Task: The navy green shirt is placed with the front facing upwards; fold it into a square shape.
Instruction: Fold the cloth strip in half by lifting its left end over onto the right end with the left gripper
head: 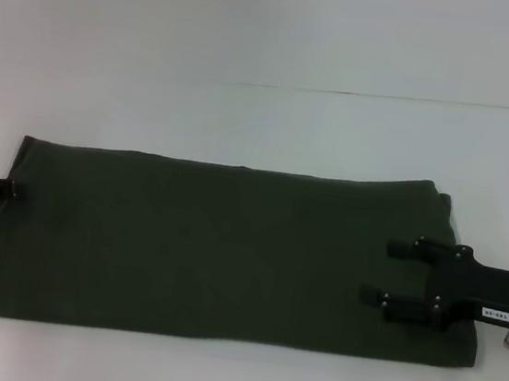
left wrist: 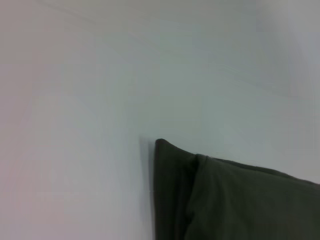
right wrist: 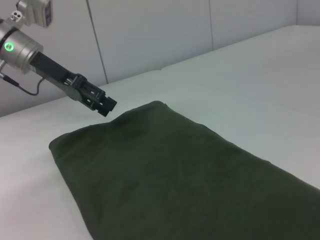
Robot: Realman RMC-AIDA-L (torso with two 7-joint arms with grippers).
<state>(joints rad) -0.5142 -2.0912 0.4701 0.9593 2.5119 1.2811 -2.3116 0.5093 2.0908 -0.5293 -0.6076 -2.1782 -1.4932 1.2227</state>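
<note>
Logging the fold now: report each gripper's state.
Left gripper: at the shirt's left edge; open or shut cannot be told.
Right gripper: open, fingers spread over the shirt's right end, holding nothing.

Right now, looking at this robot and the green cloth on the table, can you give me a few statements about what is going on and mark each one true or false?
1. The navy green shirt lies as a long folded band across the white table. True.
2. The shirt's "FREE!" print faces up in plain sight. False: only plain green fabric shows.
3. The right end effector is over the shirt's right end with its fingers apart. True.
4. The left end effector hangs high above the middle of the shirt. False: it sits at the shirt's left edge.
5. The shirt is already a square. False: it is much wider than deep.
</note>
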